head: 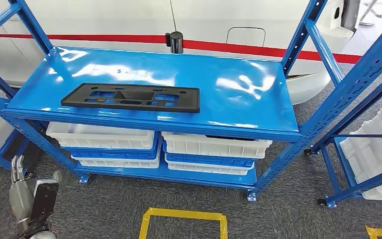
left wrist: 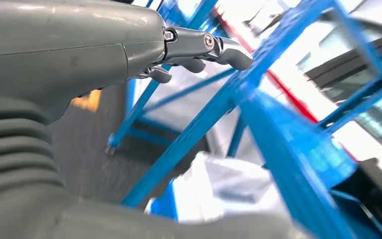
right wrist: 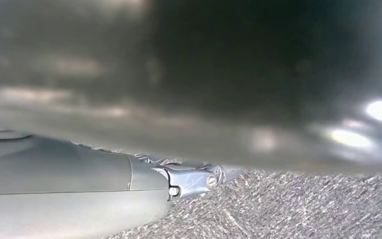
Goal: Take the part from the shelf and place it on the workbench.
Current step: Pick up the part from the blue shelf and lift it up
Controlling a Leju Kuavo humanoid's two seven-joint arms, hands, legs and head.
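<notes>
Fingers (head: pixel 16 169) empty; part (head: pixel 131 97) flat on shelf (head: pixel 238 107).

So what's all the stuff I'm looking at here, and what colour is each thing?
Part: one, black, flat on the top shelf, toward its left.
Shelving rack: one, blue; part of another at right.
Bins: several, white and blue, stacked on the bottom shelf; white ones in the right rack.
Cylinder: one, black, behind the shelf.
Floor tape: yellow, on grey carpet.
Left robot hand: grey, low by the rack, holding nothing.
Right robot hand: grey, above carpet.
</notes>
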